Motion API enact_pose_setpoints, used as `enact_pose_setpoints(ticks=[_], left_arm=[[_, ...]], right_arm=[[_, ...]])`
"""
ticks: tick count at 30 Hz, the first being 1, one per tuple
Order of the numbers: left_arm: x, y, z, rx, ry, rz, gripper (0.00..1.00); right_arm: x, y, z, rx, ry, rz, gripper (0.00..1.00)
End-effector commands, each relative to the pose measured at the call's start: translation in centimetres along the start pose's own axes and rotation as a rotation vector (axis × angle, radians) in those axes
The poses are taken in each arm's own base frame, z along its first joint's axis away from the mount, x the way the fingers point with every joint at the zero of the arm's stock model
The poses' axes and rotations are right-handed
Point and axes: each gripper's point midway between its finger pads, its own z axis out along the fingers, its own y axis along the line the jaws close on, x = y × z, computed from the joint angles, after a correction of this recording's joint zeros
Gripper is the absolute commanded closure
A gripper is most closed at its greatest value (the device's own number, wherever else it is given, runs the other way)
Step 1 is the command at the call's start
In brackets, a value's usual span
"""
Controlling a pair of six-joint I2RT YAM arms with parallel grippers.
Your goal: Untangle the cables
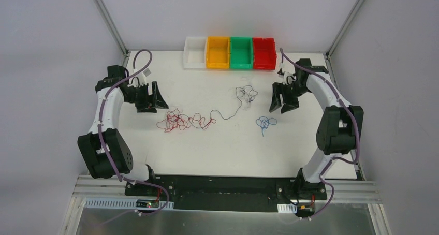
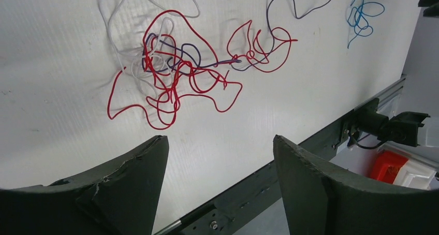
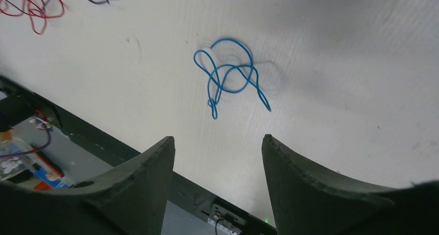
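A tangle of thin red, dark and white cables (image 1: 178, 122) lies left of the table's middle; in the left wrist view the tangle (image 2: 176, 69) shows red loops wound with a dark wire and a white wire. A dark cable (image 1: 228, 113) runs from it to a small dark-and-white knot (image 1: 247, 93). A blue cable (image 1: 265, 122) lies coiled by itself, also in the right wrist view (image 3: 230, 77) and the left wrist view (image 2: 362, 16). My left gripper (image 1: 158, 98) is open and empty, left of the tangle. My right gripper (image 1: 282, 99) is open and empty, above the blue coil.
Four bins stand in a row at the table's far edge: white (image 1: 195, 52), orange (image 1: 217, 52), green (image 1: 240, 52) and red (image 1: 264, 53). The black base rail (image 1: 222, 186) runs along the near edge.
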Motion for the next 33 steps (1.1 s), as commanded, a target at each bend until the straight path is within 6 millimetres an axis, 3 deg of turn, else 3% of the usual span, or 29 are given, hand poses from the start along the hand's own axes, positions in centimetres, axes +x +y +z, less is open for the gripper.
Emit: enact_pose_setpoints(ticks=[1,8,11,14,19,21,23,27,33], left_arm=[[-0.8,-1.2,-1.0,0.004,-0.072,0.025,0.24],[-0.1,-1.6,-1.2,-0.001,-0.088,0.022,0.24],[0.0,-1.8,-1.5,-0.009,-0.099,0.029,0.23],[0.0,-2.0,-1.8,-0.010,-0.112,0.039,0.22],[0.0,-1.8,-2.1,-0.040,-0.124,0.048,0.22],[0.0,-1.9,-2.4,-0.049,-0.134,0.057,0.22],[-0.3,-2.1,-2.8,-0.056,-0.149,0.071,0.23],[-0.2,-2.3,-2.8,-0.045,-0.151,0.078,0.24],[-0.5,-4.6,-3.0,0.075,-0.159,0.091,0.22]], right_arm=[[2.1,-0.3,-2.3,0.139,-0.033,-0.164,0.35],[2.4,-1.8,1.5,0.242,0.040,-0.195,0.34],[2.0,-2.2,3.0,0.283,0.056,-0.206,0.26],[2.3,-2.2,4.4,0.309,0.079,-0.231,0.25],[3.5,-2.5,7.1,0.341,0.125,-0.262,0.40],[4.1,-2.7,7.7,0.343,0.141,-0.255,0.55],[4.1,-2.8,7.5,0.346,0.139,-0.251,0.74],[3.1,-1.7,5.5,0.317,0.082,-0.280,1.00],[0.5,2.0,-0.6,0.130,-0.121,-0.303,1.00]])
